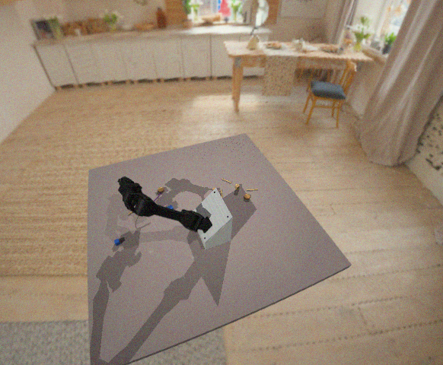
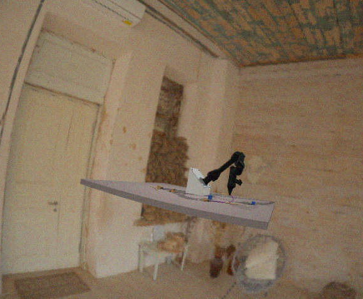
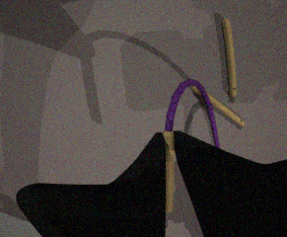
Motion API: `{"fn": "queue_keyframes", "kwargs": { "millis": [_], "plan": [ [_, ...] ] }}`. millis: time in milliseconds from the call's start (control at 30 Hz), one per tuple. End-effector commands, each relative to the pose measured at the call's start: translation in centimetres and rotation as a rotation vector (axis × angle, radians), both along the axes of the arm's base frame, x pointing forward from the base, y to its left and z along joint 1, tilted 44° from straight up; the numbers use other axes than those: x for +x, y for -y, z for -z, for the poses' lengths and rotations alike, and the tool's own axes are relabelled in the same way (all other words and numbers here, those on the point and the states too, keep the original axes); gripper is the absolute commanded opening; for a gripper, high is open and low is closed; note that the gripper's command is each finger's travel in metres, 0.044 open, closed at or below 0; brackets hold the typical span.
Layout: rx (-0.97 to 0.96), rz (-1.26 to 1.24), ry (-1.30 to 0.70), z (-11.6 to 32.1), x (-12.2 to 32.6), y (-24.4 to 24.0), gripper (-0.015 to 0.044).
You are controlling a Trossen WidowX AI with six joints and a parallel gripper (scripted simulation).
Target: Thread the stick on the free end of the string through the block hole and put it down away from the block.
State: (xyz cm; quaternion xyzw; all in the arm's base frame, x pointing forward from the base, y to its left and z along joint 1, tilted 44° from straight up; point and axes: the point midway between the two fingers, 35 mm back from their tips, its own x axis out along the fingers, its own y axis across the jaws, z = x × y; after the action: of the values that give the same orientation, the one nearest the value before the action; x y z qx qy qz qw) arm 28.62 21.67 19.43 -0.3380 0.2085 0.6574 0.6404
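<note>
My gripper (image 2: 229,194) (image 3: 167,138) is shut on the thin wooden stick (image 3: 170,173), which lies lengthwise between the fingers. The purple string (image 3: 189,82) rises from the stick's far end, bends in an arch and runs down behind the right finger. The gripper points down, low over the table, in the exterior view; in the top view the arm hides it. The round wooden button (image 1: 160,189) (image 2: 204,200) lies on the table with purple string beside it. Two small blue pieces, one nearer the arm's base (image 1: 170,207) (image 2: 210,197) and one farther off (image 1: 116,242) (image 2: 253,203), lie apart; no hole shows at this size.
Two loose sticks, one long (image 3: 230,59) and one slanted (image 3: 222,108), lie ahead of the fingers. More sticks (image 1: 226,180) (image 1: 252,189) and a wooden disc (image 1: 246,196) lie beyond the pale wedge-shaped arm mount (image 1: 218,206) (image 2: 194,188).
</note>
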Motion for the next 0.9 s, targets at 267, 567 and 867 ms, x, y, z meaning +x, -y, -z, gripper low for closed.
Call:
{"fn": "queue_keyframes", "kwargs": {
  "millis": [267, 567, 867],
  "plan": [
    [-0.003, 0.005, 0.001, -1.1, -0.1, -1.0, 0.0000],
    [-0.001, 0.005, 0.001, -1.9, -0.4, -1.8, 0.0000],
    [0.002, 0.005, 0.001, -2.8, -0.7, -2.6, 0.0000]
  ]
}}
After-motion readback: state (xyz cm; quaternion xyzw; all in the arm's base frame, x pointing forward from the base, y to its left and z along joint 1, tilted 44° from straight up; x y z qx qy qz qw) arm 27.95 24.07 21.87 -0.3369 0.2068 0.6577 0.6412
